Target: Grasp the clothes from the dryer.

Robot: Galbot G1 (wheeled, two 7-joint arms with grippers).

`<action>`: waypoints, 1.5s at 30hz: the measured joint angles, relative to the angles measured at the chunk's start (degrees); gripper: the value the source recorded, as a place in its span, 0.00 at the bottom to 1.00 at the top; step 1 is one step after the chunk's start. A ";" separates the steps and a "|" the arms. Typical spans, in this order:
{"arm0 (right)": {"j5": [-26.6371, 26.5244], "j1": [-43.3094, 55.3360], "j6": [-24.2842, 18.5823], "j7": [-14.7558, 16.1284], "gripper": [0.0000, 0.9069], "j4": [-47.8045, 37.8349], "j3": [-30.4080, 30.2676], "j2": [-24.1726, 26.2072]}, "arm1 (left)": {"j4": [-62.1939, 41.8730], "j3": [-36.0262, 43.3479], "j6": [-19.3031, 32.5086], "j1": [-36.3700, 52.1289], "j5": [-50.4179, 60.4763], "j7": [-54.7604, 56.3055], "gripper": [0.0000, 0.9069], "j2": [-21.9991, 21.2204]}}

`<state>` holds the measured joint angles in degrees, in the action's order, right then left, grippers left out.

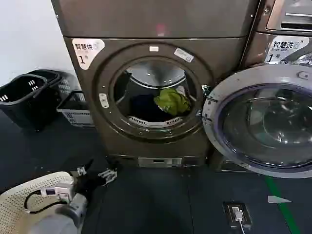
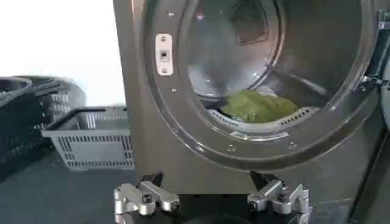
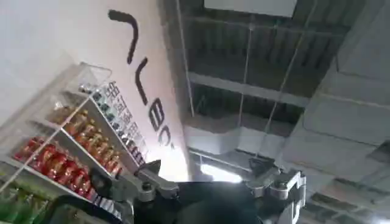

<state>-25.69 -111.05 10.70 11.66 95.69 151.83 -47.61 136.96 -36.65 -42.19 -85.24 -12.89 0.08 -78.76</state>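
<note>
Left claw (image 1: 97, 174) spread, low before dryer (image 1: 151, 102); yellow-green garment (image 1: 172, 101) lies crumpled inside.

Dryer (image 1: 146, 122) door open; yellow-green garment (image 1: 171, 101) beside dark garment (image 1: 144, 107) inside drum, crumpled

You've got a dark grey floor (image 1: 161, 204) with a green tape stripe (image 1: 282, 204), a plain white wall (image 1: 24, 39), stacked black plastic baskets (image 1: 24, 97) and a grey slatted basket (image 1: 75, 111).
</note>
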 measured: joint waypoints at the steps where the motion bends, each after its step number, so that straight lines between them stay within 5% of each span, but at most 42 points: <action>1: -0.14 0.01 -0.23 0.00 1.00 -0.02 0.00 0.02 | 0.00 -0.08 0.00 0.04 -0.01 -0.01 1.00 0.02; 45: -4.10 0.39 -3.36 0.35 1.00 0.87 -0.70 -0.70 | -0.30 0.66 0.00 1.05 -0.37 -0.27 1.00 0.72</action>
<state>-29.79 -110.66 7.34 12.02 96.56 151.13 -48.32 136.66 -35.99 -42.19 -84.19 -13.26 -0.19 -78.04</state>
